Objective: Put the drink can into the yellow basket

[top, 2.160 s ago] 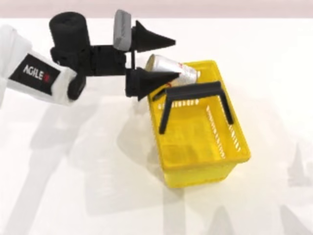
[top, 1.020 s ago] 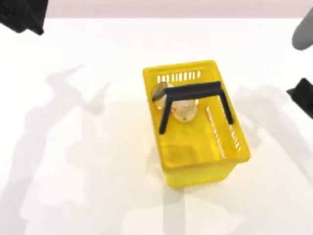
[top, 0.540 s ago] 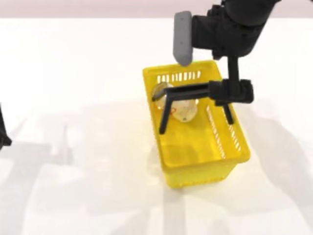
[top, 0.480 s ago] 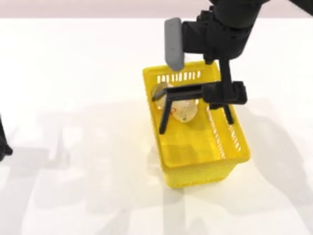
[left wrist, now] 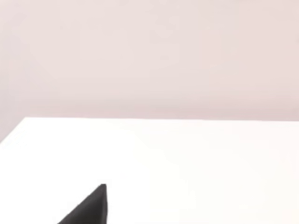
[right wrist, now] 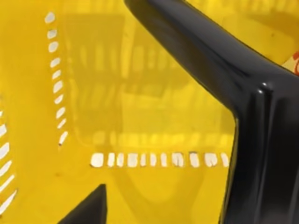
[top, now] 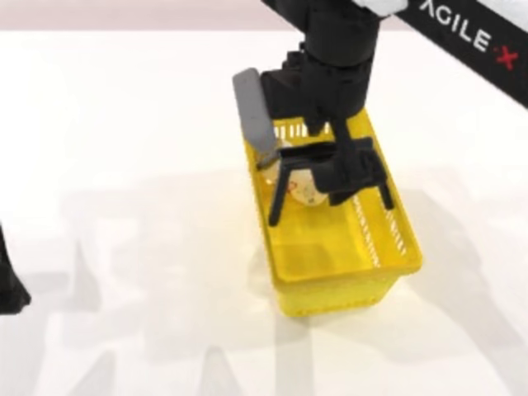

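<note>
The yellow basket [top: 346,276] stands at the table's centre with its black handle [top: 280,186] raised. The drink can [top: 303,190] lies on its side inside the basket's far half, under the handle. My right gripper [top: 345,172] reaches down from the upper right onto the handle bar and is open. In the right wrist view one fingertip [right wrist: 93,207] hangs over the basket floor [right wrist: 154,116], with the handle [right wrist: 252,112] crossing close beside it. A sliver of the can [right wrist: 295,63] shows at the edge. My left gripper [top: 8,289] is parked at the table's left edge, open, with one fingertip [left wrist: 96,207] over bare table.
The white table [top: 124,206] lies all round the basket. The right arm's forearm [top: 462,33] slants across the upper right corner above the table.
The left arm let the can go into the basket and pulled away to the left edge. The right arm swung in from the upper right and dropped onto the handle.
</note>
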### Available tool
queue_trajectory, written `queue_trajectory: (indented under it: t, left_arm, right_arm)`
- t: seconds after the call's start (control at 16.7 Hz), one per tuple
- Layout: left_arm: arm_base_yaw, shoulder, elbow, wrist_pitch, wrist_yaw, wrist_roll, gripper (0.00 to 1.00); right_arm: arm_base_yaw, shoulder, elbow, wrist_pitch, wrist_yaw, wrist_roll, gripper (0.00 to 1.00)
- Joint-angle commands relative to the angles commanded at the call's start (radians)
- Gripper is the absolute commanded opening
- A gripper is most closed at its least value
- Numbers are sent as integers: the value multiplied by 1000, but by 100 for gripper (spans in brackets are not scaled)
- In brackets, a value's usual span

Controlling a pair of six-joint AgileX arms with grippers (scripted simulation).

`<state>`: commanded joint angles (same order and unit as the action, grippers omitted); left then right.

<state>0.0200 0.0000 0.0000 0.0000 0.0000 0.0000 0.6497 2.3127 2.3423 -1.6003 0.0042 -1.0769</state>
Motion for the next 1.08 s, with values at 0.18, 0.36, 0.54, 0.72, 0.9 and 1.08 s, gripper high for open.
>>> queue_trajectory:
  t: [0.18, 0.36, 0.54, 0.72, 0.9, 1.08]
  left_arm:
    - [0, 0, 0, 0, 0, 0, 100]
    - [0, 0, 0, 0, 0, 0, 100]
    - [0, 0, 0, 0, 0, 0, 100]
    - [0, 0, 0, 0, 0, 0, 100]
    - [0, 0, 0, 0, 0, 0, 100]
    - [0, 0, 0, 0, 0, 0, 100]
  right_arm:
    - [-5, -1, -2, 2, 0, 1, 100]
    - [-1, -9, -37, 29, 0, -1, 100]
    - [0, -23, -104, 81, 0, 0, 100]
    - [1, -28, -129, 101, 0, 0, 100]
    - [1, -28, -129, 101, 0, 0, 92]
    - [1, -28, -129, 101, 0, 0, 70]
